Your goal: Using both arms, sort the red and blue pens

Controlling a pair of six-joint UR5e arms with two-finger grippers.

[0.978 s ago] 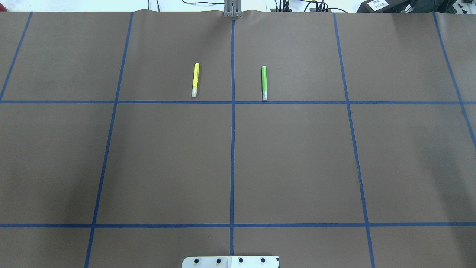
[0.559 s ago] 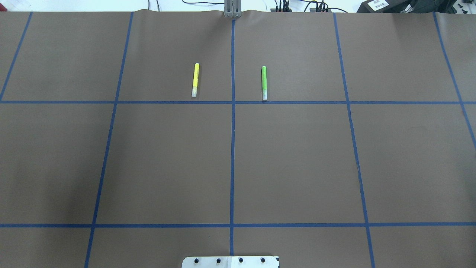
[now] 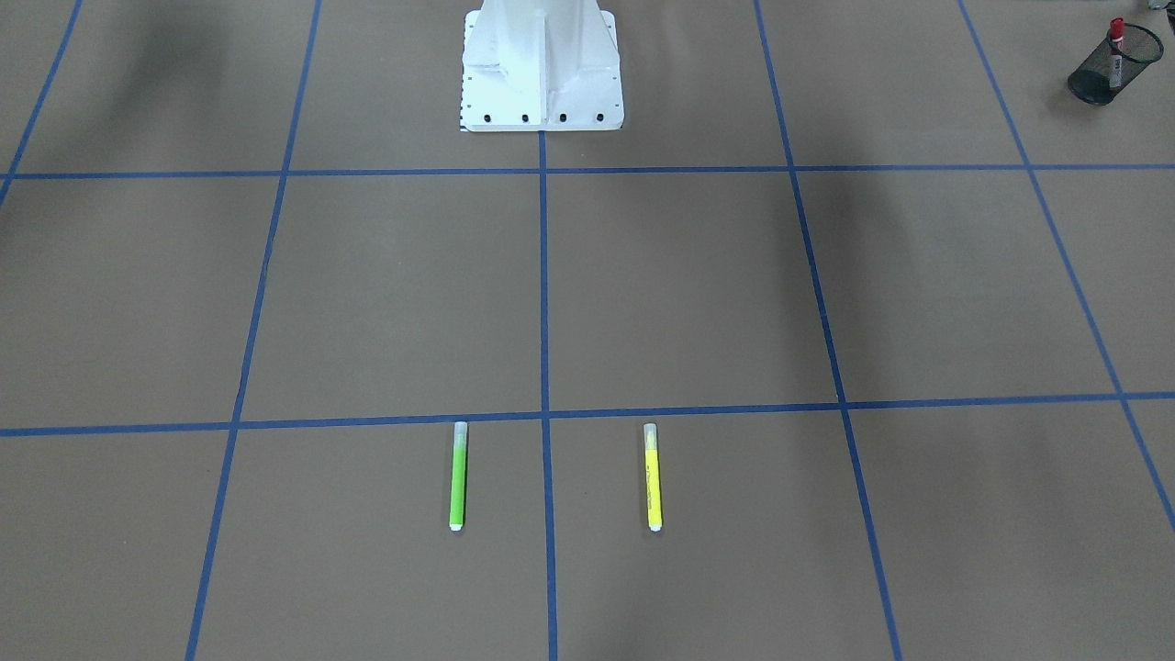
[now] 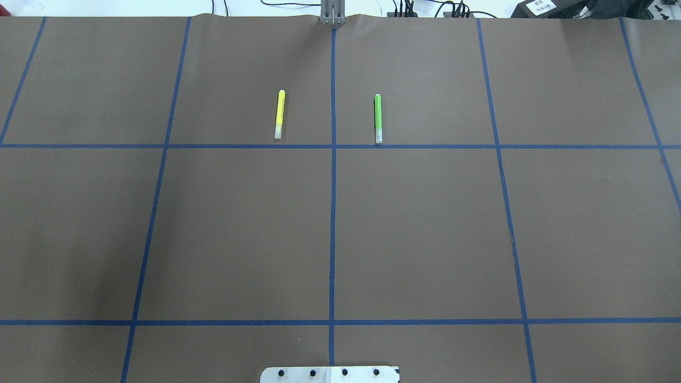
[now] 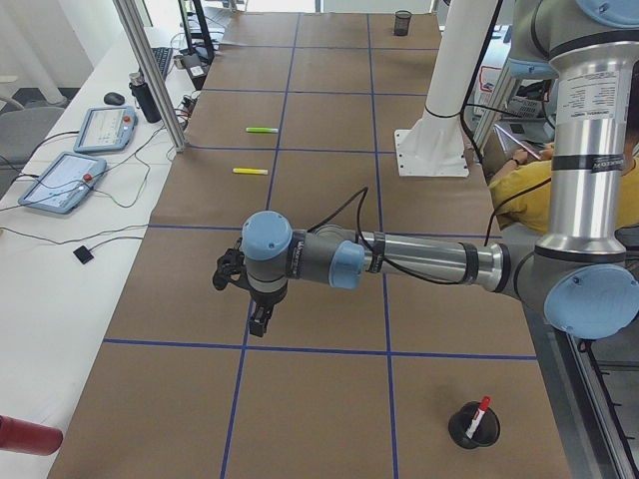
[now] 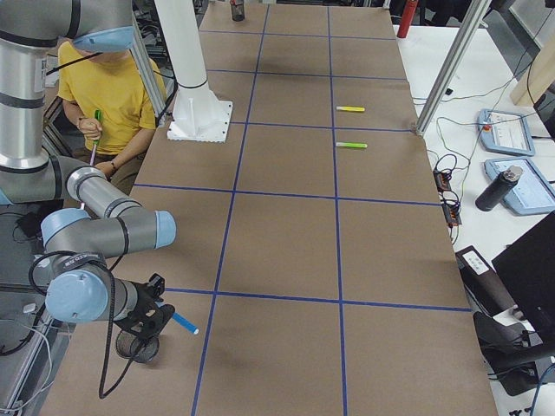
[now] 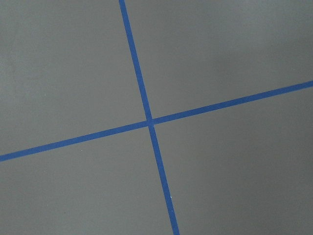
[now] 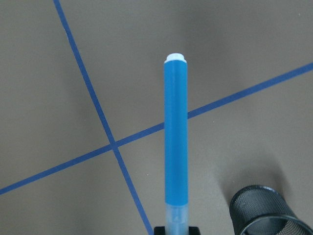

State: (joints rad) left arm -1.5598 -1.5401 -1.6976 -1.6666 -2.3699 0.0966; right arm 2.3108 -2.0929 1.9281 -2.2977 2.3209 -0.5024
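- Now the right tool (image 8: 176, 229) is pressed together on the sky-blue pen (image 8: 175, 132). It pinches only the translucent cap end, so nearly the whole barrel and the white tip stick out free in front of it.
- The pen hangs above the counter (image 4: 425, 229), roughly level, with the right mesh cup (image 8: 244, 210) just beside the tool, low and to one side.
- I judge that the next step is to drop this pen into that cup. The pen must first be tilted and brought over the opening.
- Risk: the free end can hit the rim. The cup looks light, so it may tip over or slide away.
- Risk: a grip on the cap alone is weak. The barrel can swing, or slip out before it is over the cup.
- The left tool (image 5: 258, 317) hangs over bare counter near a crossing of blue tape. It is spread wide.
- The red marker (image 5: 480, 412) stands already in the left mesh cup (image 5: 461, 431).
- The lime-green pen (image 4: 378, 118) and the yellow pen (image 4: 279, 114) lie far away on the counter and should not be touched.
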